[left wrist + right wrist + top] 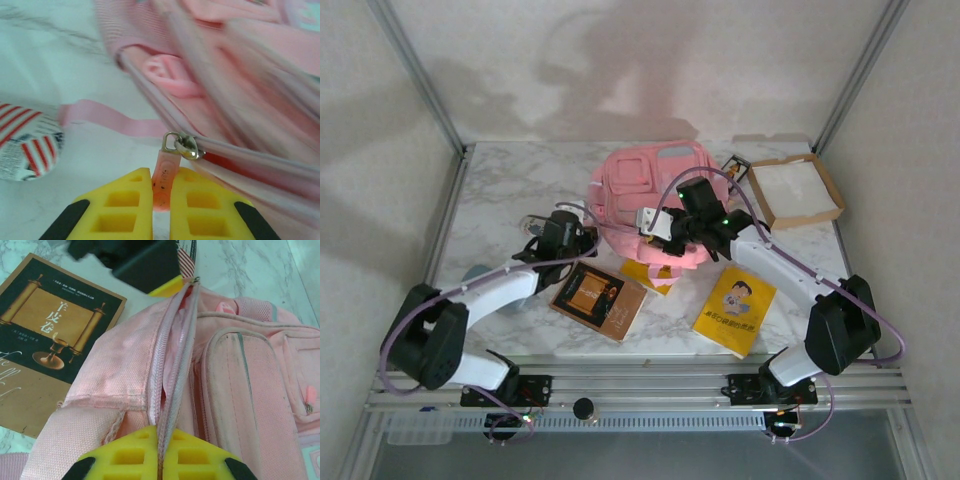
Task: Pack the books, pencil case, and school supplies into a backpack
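The marble bench (505,190) holds the big pink backpack (640,180) in the middle, toward the back. A dark book (599,300) and a yellow book (735,310) lie flat in front of it. Another yellow book (657,277) peeks out from under it. The right pincer (160,432) squeezes the backpack's zipper edge. The left pincer (161,175) pinches the little pink zipper tab (165,162).

The backpack (625,190) is soft pink woven cloth, a little rough, and its zip slider (185,146) is shiny metal with a rubbery pink pull tab (163,175). The table (505,190) looks like smooth white marble, and the dark book (597,298) at 7 o'clock from the backpack has a smooth paper cover.
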